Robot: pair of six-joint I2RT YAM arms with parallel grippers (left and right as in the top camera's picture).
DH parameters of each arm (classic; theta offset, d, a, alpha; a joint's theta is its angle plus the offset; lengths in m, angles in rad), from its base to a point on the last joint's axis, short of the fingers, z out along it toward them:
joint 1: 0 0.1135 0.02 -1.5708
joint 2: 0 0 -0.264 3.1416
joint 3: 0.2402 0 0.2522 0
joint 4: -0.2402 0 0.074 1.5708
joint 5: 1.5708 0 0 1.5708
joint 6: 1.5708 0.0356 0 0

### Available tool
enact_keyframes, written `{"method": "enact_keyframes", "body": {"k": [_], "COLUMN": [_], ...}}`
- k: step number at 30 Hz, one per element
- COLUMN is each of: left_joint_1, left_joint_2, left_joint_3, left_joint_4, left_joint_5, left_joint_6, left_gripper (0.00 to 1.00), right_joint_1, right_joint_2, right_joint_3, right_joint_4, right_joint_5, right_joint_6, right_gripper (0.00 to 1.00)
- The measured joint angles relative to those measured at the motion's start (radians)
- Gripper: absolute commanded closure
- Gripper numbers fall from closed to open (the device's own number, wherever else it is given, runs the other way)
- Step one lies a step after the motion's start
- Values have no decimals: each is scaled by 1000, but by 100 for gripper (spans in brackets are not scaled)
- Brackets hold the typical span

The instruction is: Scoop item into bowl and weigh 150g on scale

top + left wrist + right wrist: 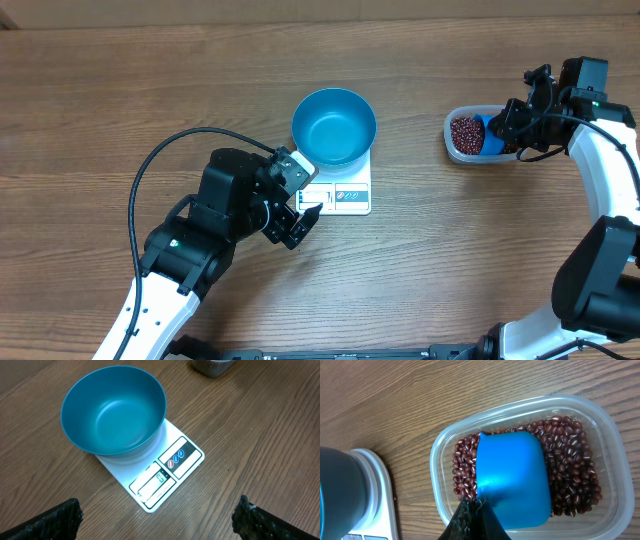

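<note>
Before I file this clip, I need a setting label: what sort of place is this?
Likely a robot test bench, not a real kitchen: wooden table, a kitchen scale carrying a blue bowl, a clear tub of beans.

A clear plastic tub (439,460) with rounded corners sits on the wood-grain table (90,90) toward its right side in the overhead view, and a small bright blue scoop (512,477) lies inside it, its smooth body covering much of the tub's middle.
</note>
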Motion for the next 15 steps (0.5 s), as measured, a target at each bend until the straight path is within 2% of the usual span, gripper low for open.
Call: {"method": "enact_keyframes", "body": {"k": [15], "left_joint_1": [0], "left_joint_2": [0], "left_joint_3": [0], "left_joint_4": [0], "left_joint_5": [0], "left_joint_6": [0], "left_gripper": [0], "right_joint_1": [0], "right_joint_2": [0], "right_joint_3": [0], "right_joint_4": [-1], "right_joint_5": [-1], "right_joint_6": [45], "right_gripper": [96]}}
